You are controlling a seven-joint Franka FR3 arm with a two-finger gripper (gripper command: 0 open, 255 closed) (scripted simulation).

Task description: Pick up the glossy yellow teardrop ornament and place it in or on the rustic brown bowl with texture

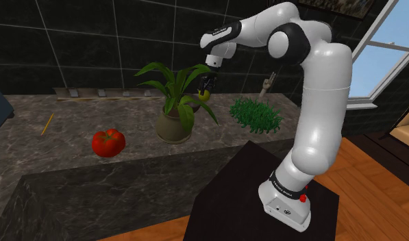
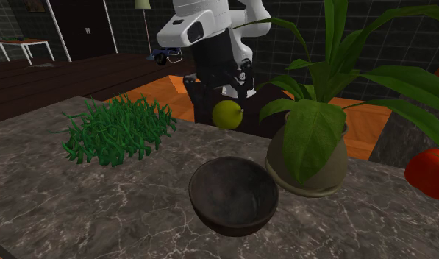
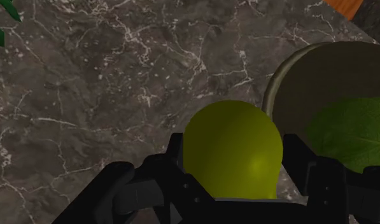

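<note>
Your gripper (image 2: pixel 223 110) is closed onto the yellow ornament (image 2: pixel 227 115), with one black finger on each side of it, so the opening is just as wide as the ornament's body. In the second exterior view you find it a little above the middle of the frame, lifted free of the dark marble counter (image 2: pixel 78 199) and touching only the fingers. The dark brown bowl (image 2: pixel 234 195) stands upright on the counter in the lower middle of that frame. The ornament is higher in the picture than the bowl and apart from it. Just to the right of the bowl is the potted plant (image 2: pixel 307 158); whether its pot touches the bowl, I cannot tell. A green grassy tuft (image 2: pixel 118 129) lies at the left of the frame, and a red tomato (image 2: pixel 429 171) sits at the right edge. In the shoulder view the ornament hangs in the upper middle, just beside the plant's upper leaves. In the wrist view it sits between the fingers (image 3: pixel 174 156), with marble beyond it and the pot's rim close beside it.
</note>
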